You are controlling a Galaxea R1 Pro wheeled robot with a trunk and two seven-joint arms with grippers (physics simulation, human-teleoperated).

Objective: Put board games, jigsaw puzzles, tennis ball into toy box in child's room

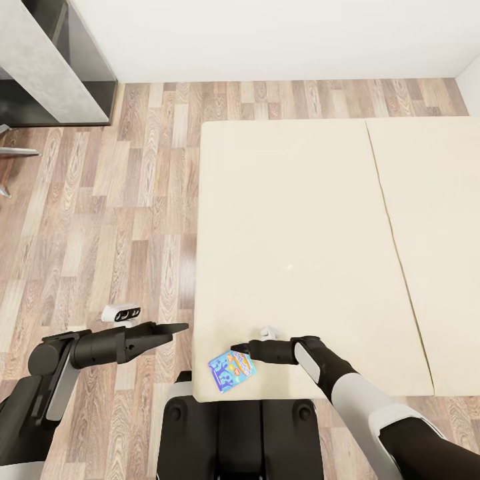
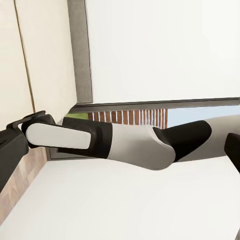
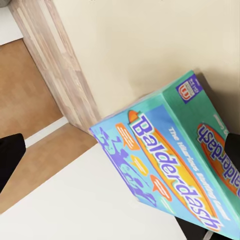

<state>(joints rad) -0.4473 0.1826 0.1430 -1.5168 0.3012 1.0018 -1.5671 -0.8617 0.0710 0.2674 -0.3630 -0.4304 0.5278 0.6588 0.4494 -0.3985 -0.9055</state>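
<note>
**Small blue board game at the near edge of the bed**

The wood-plank floor [image 1: 100, 220] is seen in streaked brown and grey boards. On it the bed [image 1: 293, 220] is spread, a broad, flat cream mattress in two panels parted by a seam. The dark grey table [image 1: 60, 60] is seen at the far left corner. The small blue board game [image 1: 231, 371], a flat printed box lettered "Balderdash" in blue on orange, is tilted over the bed's near edge. It is met by the right gripper [image 1: 241, 349]; whether it is clamped cannot be told. The left gripper [image 1: 170, 330] is held over the floor, its jaws wide open.
</note>
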